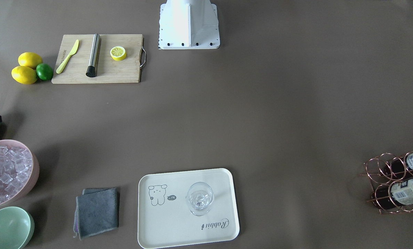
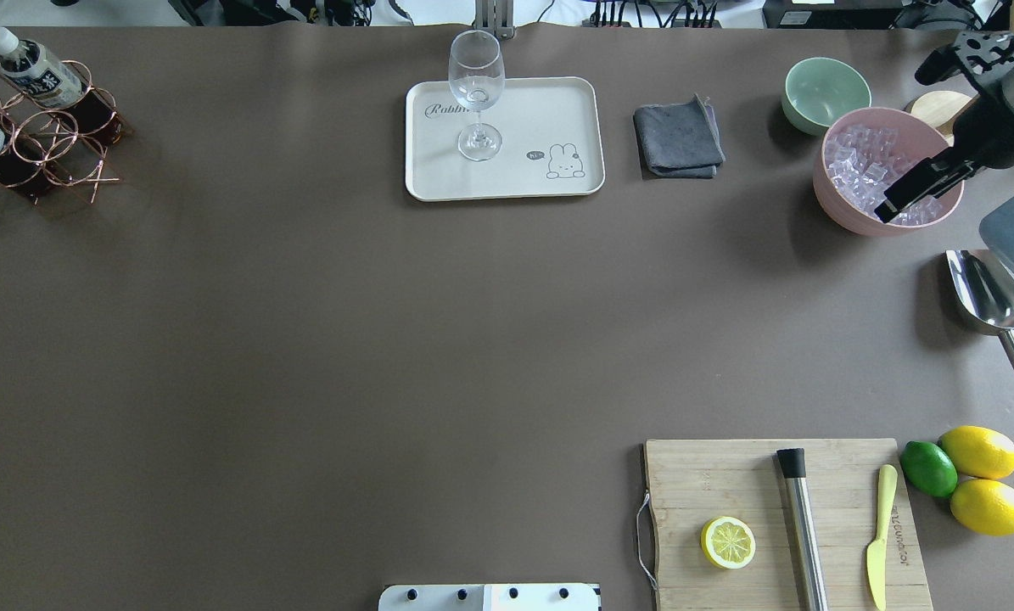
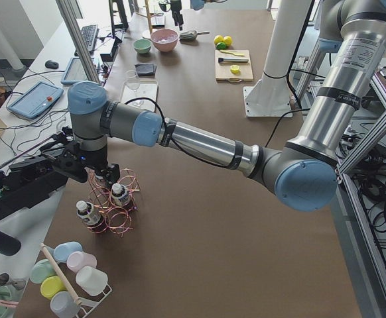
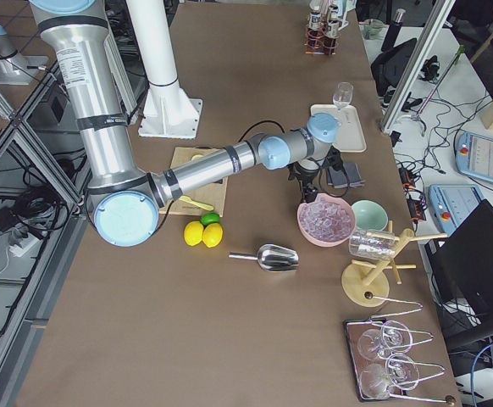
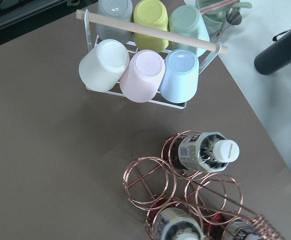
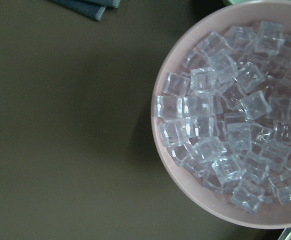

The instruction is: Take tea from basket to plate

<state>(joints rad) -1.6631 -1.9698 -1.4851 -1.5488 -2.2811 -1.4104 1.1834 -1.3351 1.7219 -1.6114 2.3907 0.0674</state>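
The tea bottles (image 1: 408,193) (image 2: 36,72) have dark liquid, white caps and printed labels, and they stand upright in the copper wire basket (image 1: 382,173) (image 2: 44,144) at the table's end. The left wrist view looks down on the basket (image 5: 150,180) and three bottles (image 5: 208,152). My left gripper (image 3: 105,179) hovers right over the basket; I cannot tell whether it is open or shut. The cream plate (image 1: 178,221) (image 2: 515,110) holds a clear stemmed glass (image 1: 199,199). My right gripper (image 2: 893,204) hangs over the ice bowl; I cannot tell how its jaws stand.
A pink bowl of ice (image 2: 837,204), a green bowl (image 2: 825,89), a grey cloth (image 2: 678,137) and a metal scoop (image 2: 986,297) are on my right. A cutting board (image 2: 685,475) holds a lemon half, a muddler and a knife, with lemons beside it. A cup rack (image 5: 145,65) stands past the basket.
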